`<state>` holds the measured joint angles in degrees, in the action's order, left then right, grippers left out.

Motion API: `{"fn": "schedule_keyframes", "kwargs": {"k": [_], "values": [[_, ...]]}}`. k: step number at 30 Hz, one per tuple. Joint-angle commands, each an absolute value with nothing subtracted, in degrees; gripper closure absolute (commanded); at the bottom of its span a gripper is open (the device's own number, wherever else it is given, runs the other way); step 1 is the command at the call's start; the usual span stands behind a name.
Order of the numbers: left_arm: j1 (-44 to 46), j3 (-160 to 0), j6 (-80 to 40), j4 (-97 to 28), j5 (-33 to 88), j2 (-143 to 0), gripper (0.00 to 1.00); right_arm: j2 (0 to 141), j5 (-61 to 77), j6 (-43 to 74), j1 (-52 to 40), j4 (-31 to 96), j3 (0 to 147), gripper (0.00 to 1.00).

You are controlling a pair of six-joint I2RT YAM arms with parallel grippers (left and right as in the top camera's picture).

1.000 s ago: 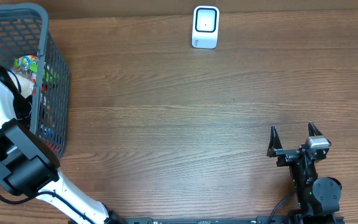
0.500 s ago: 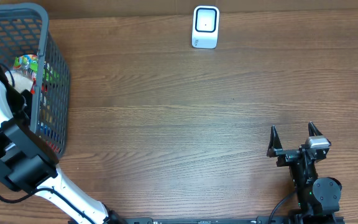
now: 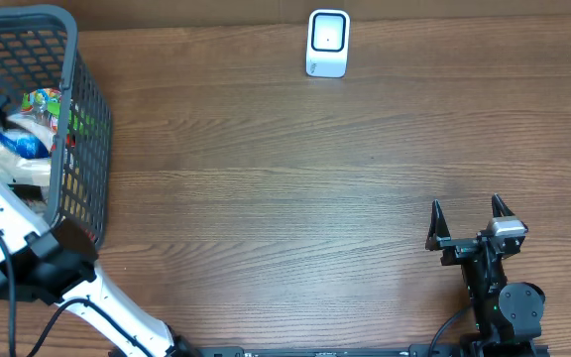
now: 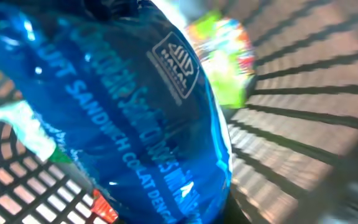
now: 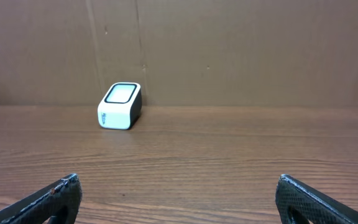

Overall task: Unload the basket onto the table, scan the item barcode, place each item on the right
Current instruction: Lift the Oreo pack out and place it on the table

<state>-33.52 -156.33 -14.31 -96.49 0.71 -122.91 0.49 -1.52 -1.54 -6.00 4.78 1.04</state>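
- Left hand [image 4: 112,6] clamped on a blue packet [image 4: 135,124] inside the basket [image 3: 75,69] (fingers barely visible).
- Right hand [image 3: 466,211] gapes open over the table [image 3: 266,198], facing the white scanner [image 3: 327,43].

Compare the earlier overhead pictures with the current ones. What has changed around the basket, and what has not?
The left arm shifted leftward in the basket, its jaws closing, apparently on the blue packet, which now shows from overhead. The right gripper, open, and the white scanner stayed put.
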Motion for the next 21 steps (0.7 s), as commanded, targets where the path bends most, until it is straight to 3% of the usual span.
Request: {"fn": "schedule_keyframes", "kwargs": {"k": [1, 11, 21], "values": [[-30.02, -163.39, -9.04, -96.79, 6.20, -121.60, 0.96, 0.16, -1.87, -1.93, -5.91, 4.54, 0.45, 0.00], [-12.97, -166.45, -4.64, -96.79, 6.55, -118.48, 0.96, 0.16, -1.85, -1.93, -5.91, 4.54, 0.45, 0.00], [0.97, -155.85, -11.25, -96.60, -13.39, -118.87, 0.96, 0.16, -1.85, -1.93, -5.93, 4.54, 0.45, 0.00]]}}
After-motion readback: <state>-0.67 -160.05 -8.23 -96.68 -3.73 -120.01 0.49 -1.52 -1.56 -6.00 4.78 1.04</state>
